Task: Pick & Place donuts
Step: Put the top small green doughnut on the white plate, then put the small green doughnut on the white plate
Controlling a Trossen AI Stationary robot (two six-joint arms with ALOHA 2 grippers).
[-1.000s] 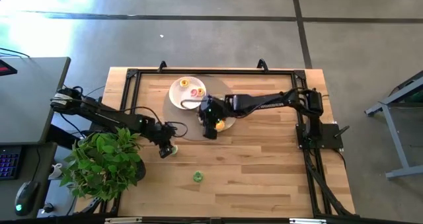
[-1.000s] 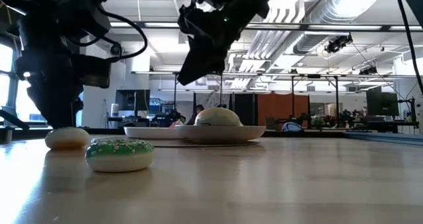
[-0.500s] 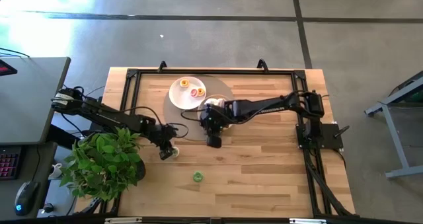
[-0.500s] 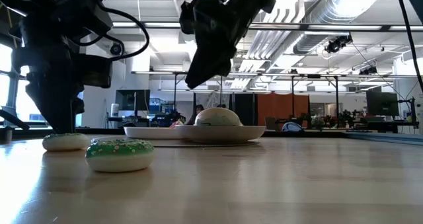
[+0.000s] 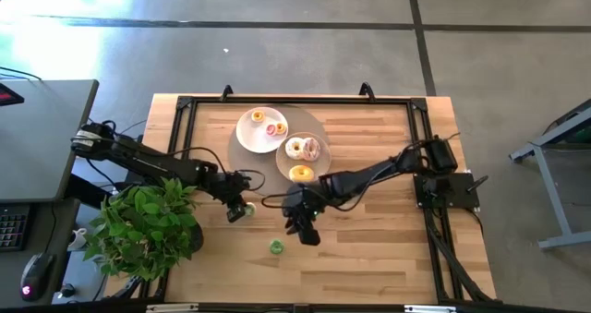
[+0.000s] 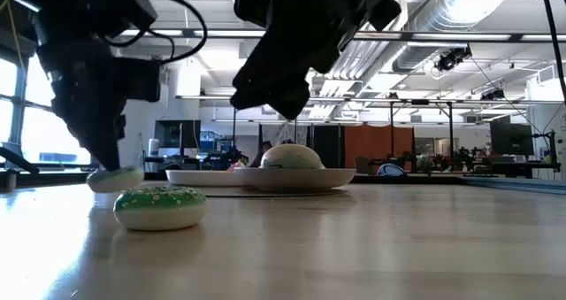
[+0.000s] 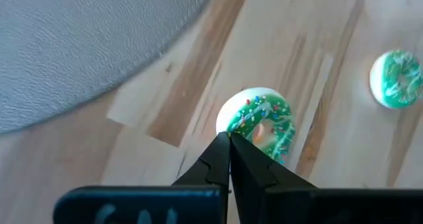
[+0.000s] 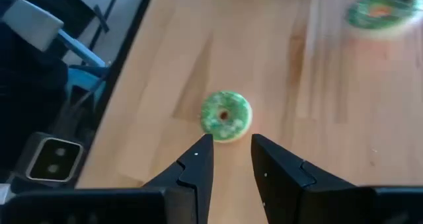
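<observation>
On the wooden worktop (image 5: 369,239), my left jaws (image 7: 229,139) pinch shut on a green-sprinkled donut (image 7: 259,124). My right jaws (image 8: 228,149) hang slightly parted, empty, above another green donut (image 8: 225,115).

The pale plank-wood counter (image 5: 369,230) looked smooth and faintly satiny (grain lines clear). The small green-frosted sprinkled donut (image 6: 160,207) seemed glossy moulded plastic. The round grey mat (image 7: 79,45) appeared matt, finely textured.

no legible text anywhere
</observation>
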